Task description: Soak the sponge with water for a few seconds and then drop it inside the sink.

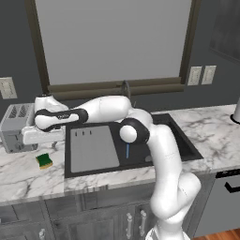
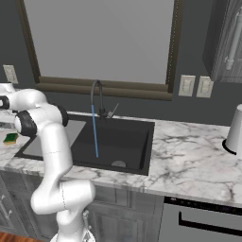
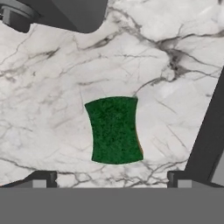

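Small rectangular sponge point(image 3: 114, 130), yellow body with green scouring top, lies flat on the white marble worktop point(image 1: 28, 173), green face up. It sits near the front edge of the worktop's left stretch, just in front of the silver toaster point(image 1: 18, 126) and beside the left rim of the dark charcoal sink point(image 2: 132, 142). Nothing touches it.

Gripper point(image 3: 112, 183): jaws spread wide, empty, hanging directly above the sponge. In the hand view one fingertip point(image 3: 41, 179) stands off each side of the block, clear of it.

Thin blue stream of water point(image 2: 95, 134) is running from the dark gooseneck faucet point(image 2: 97, 94) into the basin, well apart from the sponge.

Handling, as judged: the sponge looks light and soft, likely to squash under the jaws rather than slip. The scouring top should give some friction. Best hold seems to be across the two long sides at mid-length, pads low enough to bear on the yellow body. A soaked sponge will probably be heavier and drip, so a firm squeeze seems wise.

Task status: grasp not yet made; soaking and the drop into the sink remain.
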Controlling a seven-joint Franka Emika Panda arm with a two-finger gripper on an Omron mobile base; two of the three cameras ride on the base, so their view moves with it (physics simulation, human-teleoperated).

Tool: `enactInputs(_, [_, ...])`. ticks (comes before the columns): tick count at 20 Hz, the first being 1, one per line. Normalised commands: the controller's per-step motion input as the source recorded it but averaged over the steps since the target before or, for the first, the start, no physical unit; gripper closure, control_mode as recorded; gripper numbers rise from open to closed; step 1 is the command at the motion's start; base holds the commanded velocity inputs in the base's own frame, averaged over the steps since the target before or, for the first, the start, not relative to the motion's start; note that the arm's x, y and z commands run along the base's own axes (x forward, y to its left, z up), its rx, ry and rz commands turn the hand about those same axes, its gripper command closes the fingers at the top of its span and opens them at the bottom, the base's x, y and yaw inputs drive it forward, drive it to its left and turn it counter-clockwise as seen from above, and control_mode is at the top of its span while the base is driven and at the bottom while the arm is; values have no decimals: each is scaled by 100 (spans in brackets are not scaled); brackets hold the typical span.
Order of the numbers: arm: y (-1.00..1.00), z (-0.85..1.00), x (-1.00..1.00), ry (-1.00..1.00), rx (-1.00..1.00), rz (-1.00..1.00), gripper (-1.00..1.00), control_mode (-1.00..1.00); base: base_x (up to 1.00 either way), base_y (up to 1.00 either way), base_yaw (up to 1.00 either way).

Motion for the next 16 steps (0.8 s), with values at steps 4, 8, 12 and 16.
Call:
enactInputs(4, [14, -18, 1, 11, -1, 0, -100, -100, 0, 0, 0])
enactInputs(8, [14, -6, 1, 9, -3, 0, -100, -100, 0, 0, 0])
enactInputs(12, [11, 0, 0, 5, -5, 0, -100, -100, 0, 0, 0])
enactInputs(16, [6, 0, 2, 1, -8, 0, -100, -100, 0, 0, 0])
